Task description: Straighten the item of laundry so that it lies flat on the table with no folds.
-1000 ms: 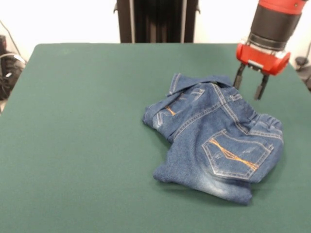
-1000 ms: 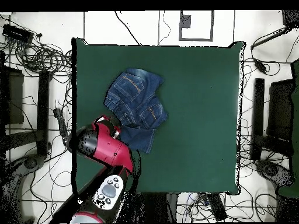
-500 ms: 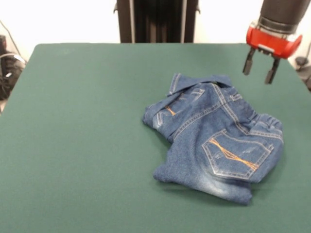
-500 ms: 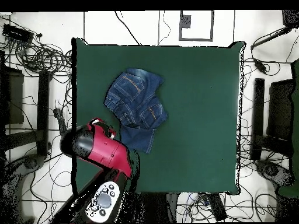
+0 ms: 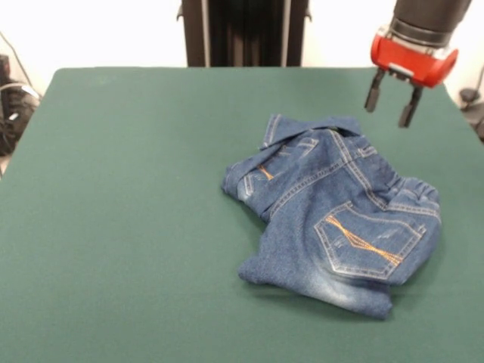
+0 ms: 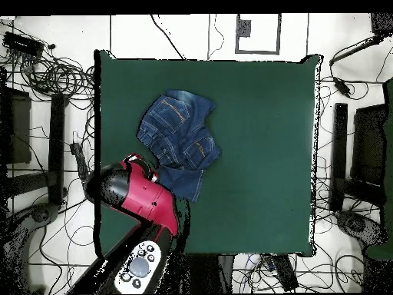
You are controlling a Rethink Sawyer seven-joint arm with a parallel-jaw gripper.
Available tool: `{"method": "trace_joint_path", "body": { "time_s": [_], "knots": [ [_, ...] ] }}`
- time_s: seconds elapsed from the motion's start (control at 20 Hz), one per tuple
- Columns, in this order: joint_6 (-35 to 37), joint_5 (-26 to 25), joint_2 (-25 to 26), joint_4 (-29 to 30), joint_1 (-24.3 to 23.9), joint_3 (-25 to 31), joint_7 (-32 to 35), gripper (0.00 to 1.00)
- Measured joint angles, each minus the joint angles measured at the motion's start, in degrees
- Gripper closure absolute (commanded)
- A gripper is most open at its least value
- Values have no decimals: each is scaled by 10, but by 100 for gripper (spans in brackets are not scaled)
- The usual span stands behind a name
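The blue denim jeans [image 5: 336, 218] lie crumpled and folded over on the dark green table [image 5: 128, 189], right of centre in the front view. A back pocket with orange stitching faces up and the elastic waistband bunches at the right. My gripper [image 5: 389, 108] hangs open and empty in the air above the table, just beyond the far right end of the jeans, not touching them. In the overhead view the jeans [image 6: 178, 138] lie at the left of the table [image 6: 261, 138]. The red arm [image 6: 130, 192] covers the gripper there.
The black pedestal [image 5: 243, 32] stands behind the far table edge. Cables and stands [image 6: 46, 69] lie on the floor around the table. Bare green felt spreads left of the jeans in the front view.
The gripper rose away from the far edge of the jeans, then shifted slightly left. It stayed open. The jeans have not moved.
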Motion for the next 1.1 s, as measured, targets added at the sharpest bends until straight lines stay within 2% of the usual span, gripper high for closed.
{"method": "trace_joint_path", "body": {
  "time_s": [0.75,1.1],
  "knots": [
    [-1,0,59,-32,10,-27,0,0],
    [-24,0,93,-47,10,-28,0,0]
  ]
}}
